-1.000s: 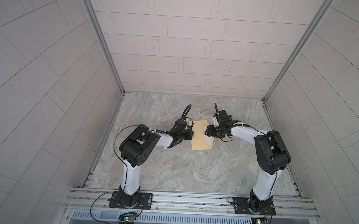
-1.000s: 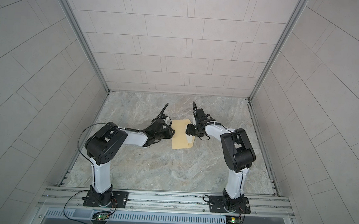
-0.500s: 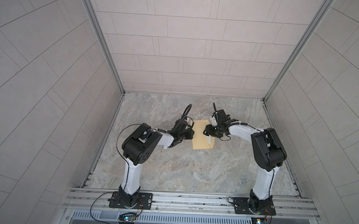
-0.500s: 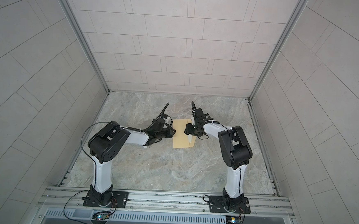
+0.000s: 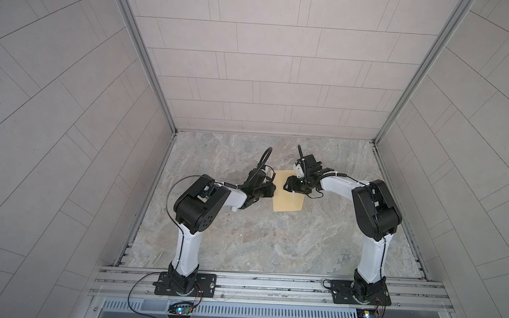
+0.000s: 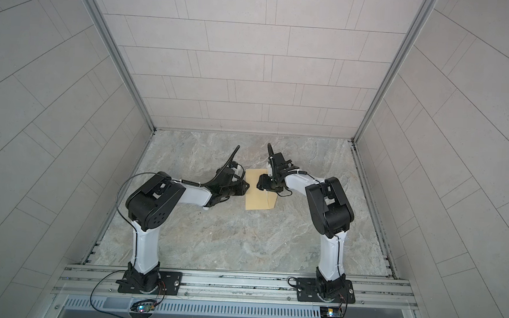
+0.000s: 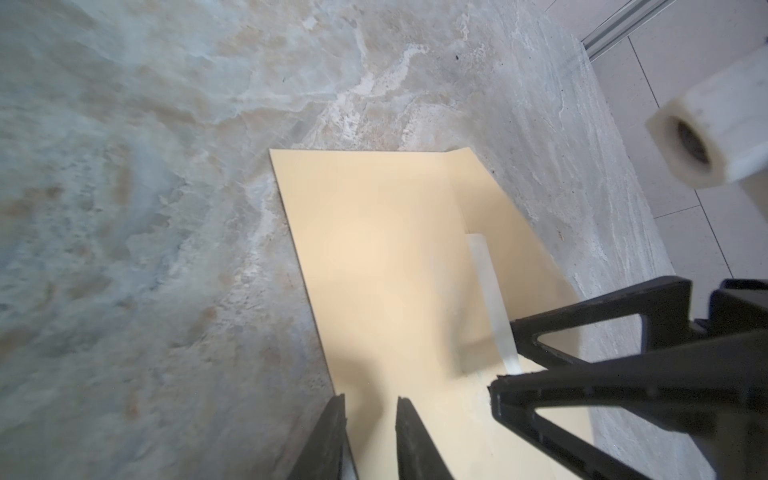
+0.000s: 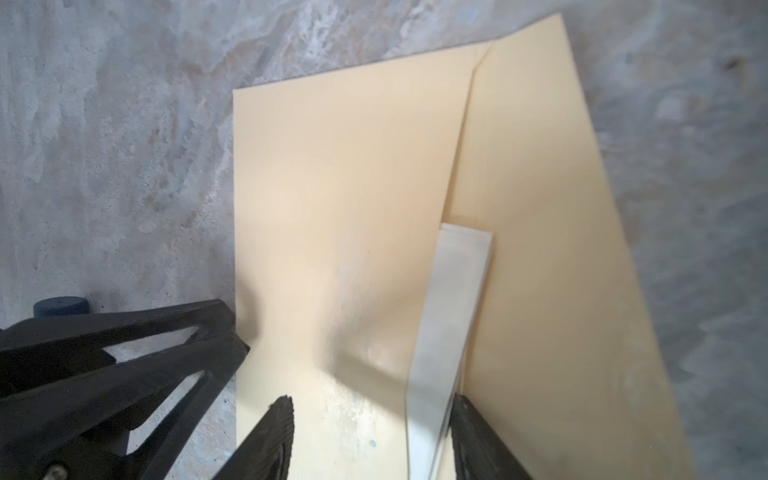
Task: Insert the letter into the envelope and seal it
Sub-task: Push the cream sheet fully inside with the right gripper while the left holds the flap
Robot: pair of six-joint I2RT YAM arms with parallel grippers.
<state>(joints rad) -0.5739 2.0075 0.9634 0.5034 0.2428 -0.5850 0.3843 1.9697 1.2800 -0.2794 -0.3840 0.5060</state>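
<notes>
The yellow-tan envelope point(image 5: 287, 195) point(image 6: 258, 193) lies flat at mid-table, with its flap point(image 8: 540, 208) point(image 7: 498, 199) raised along one long edge. The pale letter point(image 8: 453, 311) point(image 7: 490, 291) shows only as a narrow strip at the mouth under the flap; the rest is inside. My left gripper point(image 7: 370, 399) point(image 5: 274, 186) rests its tips on the envelope's left edge with a narrow gap between the jaws. My right gripper point(image 8: 372, 401) point(image 5: 286, 186) stands open over the envelope: one finger on the front panel, the other against the letter's edge beside the flap. Nothing is pinched.
The marbled table point(image 5: 257, 235) is walled by tiled panels at the back and both sides. A metal rail point(image 5: 270, 283) with the two arm bases runs along the front. My right arm's fingers point(image 7: 582, 386) cross the left wrist view, close to the left gripper.
The left jaws have narrowed a little. Both grippers have stayed at the envelope, and it has shifted slightly.
</notes>
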